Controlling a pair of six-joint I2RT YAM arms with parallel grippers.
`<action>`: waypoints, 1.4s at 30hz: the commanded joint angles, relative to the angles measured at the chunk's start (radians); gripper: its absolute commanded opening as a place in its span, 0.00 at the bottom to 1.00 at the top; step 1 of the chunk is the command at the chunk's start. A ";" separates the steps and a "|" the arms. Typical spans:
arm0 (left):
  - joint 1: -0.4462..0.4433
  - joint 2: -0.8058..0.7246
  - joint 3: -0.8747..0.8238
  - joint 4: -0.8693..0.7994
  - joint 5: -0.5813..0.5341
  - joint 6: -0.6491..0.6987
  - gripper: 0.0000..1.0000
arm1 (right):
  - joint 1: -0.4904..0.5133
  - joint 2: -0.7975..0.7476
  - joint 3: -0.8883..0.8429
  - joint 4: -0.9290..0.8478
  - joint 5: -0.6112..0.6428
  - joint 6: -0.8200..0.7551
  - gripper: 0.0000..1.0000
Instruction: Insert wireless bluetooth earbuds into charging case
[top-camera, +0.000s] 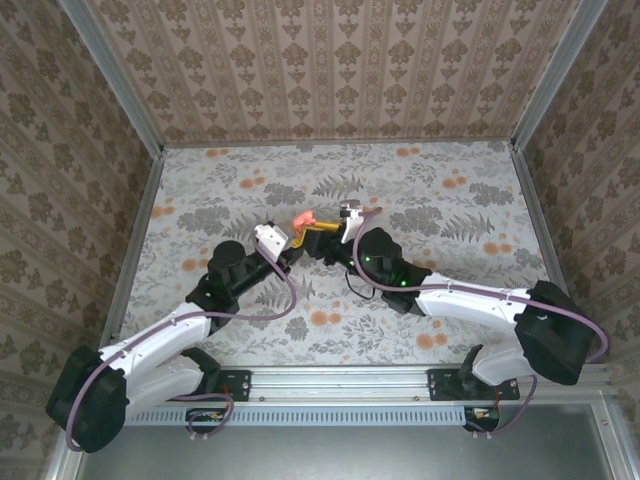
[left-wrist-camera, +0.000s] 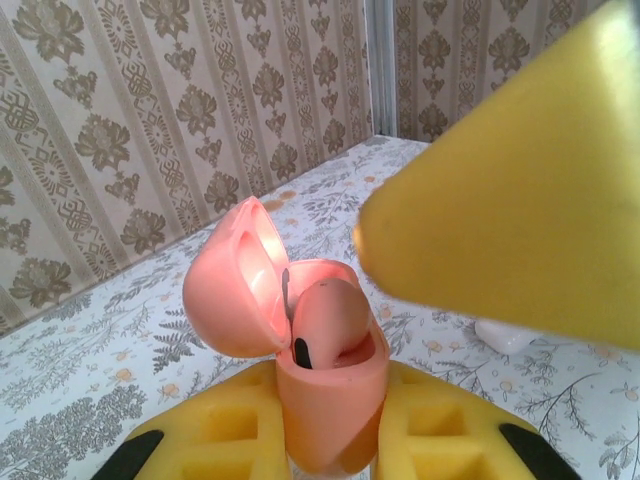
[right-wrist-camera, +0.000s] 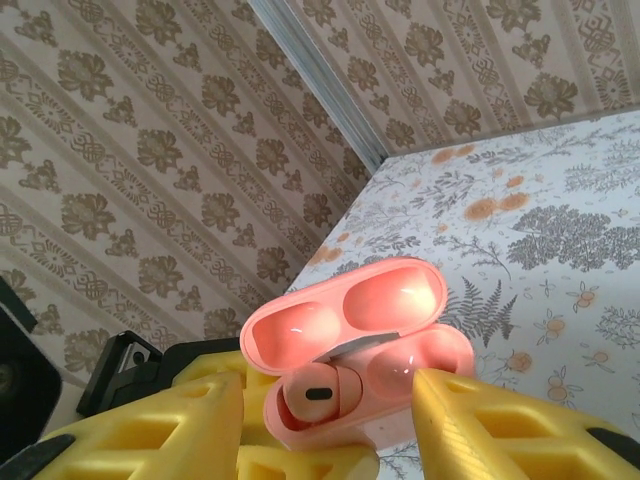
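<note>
Flowered table (top-camera: 430, 200), with wallpaper walls around it. Above its middle the left gripper (left-wrist-camera: 330, 395) pinches the charging case (left-wrist-camera: 240, 290), its lid open and one earbud (left-wrist-camera: 335, 315) sitting inside. The right gripper (right-wrist-camera: 330, 385) has its jaws spread, one at each side of the case.

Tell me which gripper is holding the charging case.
The left gripper: its fingers clamp the open charging case's lower half, while the right gripper's fingers stand spread apart.
</note>
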 joint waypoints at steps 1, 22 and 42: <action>0.001 -0.030 -0.001 0.052 0.003 -0.031 0.07 | -0.030 -0.061 0.039 -0.080 -0.060 -0.026 0.49; 0.084 -0.150 -0.066 -0.091 -0.053 -0.045 0.07 | -0.376 0.319 0.518 -1.234 -0.373 0.012 0.44; 0.116 -0.183 -0.064 -0.132 -0.056 -0.033 0.07 | -0.385 0.732 0.813 -1.346 -0.442 -0.070 0.40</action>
